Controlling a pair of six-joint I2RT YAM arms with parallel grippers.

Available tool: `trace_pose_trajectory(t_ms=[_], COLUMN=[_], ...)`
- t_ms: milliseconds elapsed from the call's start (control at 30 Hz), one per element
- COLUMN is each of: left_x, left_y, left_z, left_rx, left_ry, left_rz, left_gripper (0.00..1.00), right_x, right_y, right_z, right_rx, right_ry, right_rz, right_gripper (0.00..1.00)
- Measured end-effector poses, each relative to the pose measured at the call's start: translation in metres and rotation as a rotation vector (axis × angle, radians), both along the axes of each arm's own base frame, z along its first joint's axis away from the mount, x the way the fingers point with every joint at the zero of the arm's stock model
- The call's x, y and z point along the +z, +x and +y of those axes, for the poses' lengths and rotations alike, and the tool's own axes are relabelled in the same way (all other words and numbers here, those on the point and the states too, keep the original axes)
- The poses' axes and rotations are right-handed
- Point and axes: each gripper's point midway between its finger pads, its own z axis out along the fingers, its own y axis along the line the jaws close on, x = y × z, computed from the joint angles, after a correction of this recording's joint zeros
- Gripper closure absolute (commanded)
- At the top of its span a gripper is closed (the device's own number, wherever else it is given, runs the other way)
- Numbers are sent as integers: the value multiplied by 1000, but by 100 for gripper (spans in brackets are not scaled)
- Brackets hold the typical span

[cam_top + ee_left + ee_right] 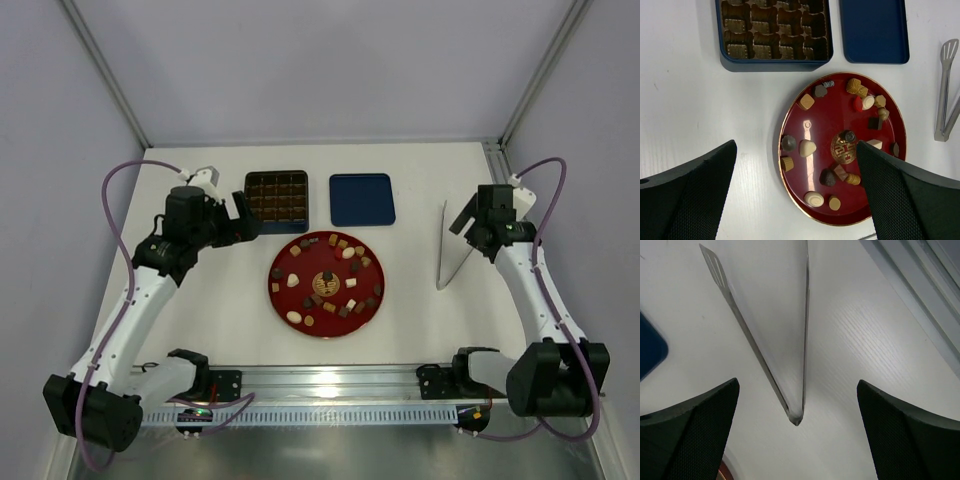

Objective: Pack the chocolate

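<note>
Currently, the left pincer (796, 143) hangs with its fingers wide apart and holds nothing. To its right and slightly ahead sits the red plate (827, 115). All the chocolate (807, 148) that can be seen lies loose on this plate: dark, tan and cream pieces, mostly set apart from one another. Beyond the plate, ahead of the fingers, stands the dark blue tin (775, 64). The tray compartments visible in it appear empty. The tin lid (874, 30) lies flat just beside the tin, ahead and to the right.

The right pincer (797, 382) is likewise spread and empty. The metal tongs (747, 331) lie on the table (420, 300) beneath it, hinge end nearest and tips pointing away.

Assessment: packing is not started. No piece is gripped, and every visible piece needs transfer to the tin.
</note>
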Motion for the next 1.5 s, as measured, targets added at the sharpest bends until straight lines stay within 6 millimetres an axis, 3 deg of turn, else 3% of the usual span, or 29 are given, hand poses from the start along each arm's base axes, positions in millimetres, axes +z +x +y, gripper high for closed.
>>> trace_pose_trajectory(t_ms=[300, 533, 900, 1000, 1133, 1267, 1500], left_x=[3, 2, -1, -2, -3, -5, -7], left_y=[-5, -6, -6, -6, -6, -5, -5], left_z=[-5, -6, -7, -7, -7, -8, -8], left_rx=[-22, -29, -32, -32, -31, -32, -35], left_ry=[-31, -35, -35, -34, -34, -32, -32], left_rz=[-2, 2, 11, 14, 19, 26, 32], left_gripper=[0, 0, 0, 0, 0, 0, 0], right_x=[-76, -106, -136, -145, -149, -149, -148], right_y=[14, 23, 30, 28, 30, 40, 75], right_z=[12, 16, 20, 21, 21, 23, 27], right_rx=[64, 102, 135, 140, 161, 192, 238], right_ry=[57, 70, 88, 88, 84, 71, 52], right_rz=[201, 242, 282, 309, 321, 322, 308], right_gripper=[0, 0, 1, 8, 26, 33, 29])
